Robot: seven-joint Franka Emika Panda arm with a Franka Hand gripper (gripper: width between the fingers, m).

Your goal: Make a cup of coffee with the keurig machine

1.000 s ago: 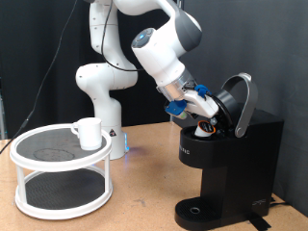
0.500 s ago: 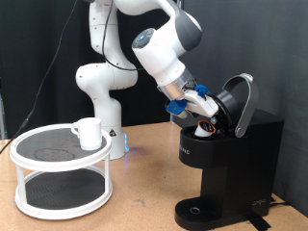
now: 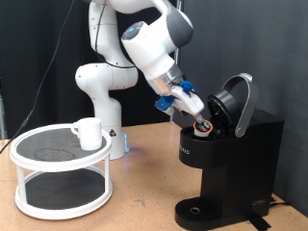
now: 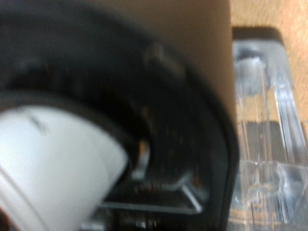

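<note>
Exterior view: the keurig machine (image 3: 231, 159) stands on the tabletop (image 3: 144, 207) with its hinged rounded lid (image 3: 237, 102) raised, exposing the brew chamber. The gripper (image 3: 199, 119) of the white arm (image 3: 144, 48) reaches down at a slant to the mouth of that chamber, directly in front of the raised lid. A small round piece with a brownish top (image 3: 204, 124) shows at the fingertips, at the chamber opening; whether the fingers clamp it or merely rest beside it cannot be told, and the width of the finger gap cannot be read either.

The cup (image 3: 89, 133), handle turned away from the machine, sits on the upper tier of the white round two-tier stand (image 3: 60, 171), well apart from the keurig machine, on the far side of the arm's base. The machine's round drip base (image 3: 200, 212) lies below the chamber, near the tabletop.

Wrist view: the picture is blurred. A dark curved body (image 4: 125, 106) fills most of it, with a pale rounded surface (image 4: 58, 164) beside it and a clear ribbed plastic part (image 4: 265, 125) along one edge. The gripper fingers cannot be made out here.
</note>
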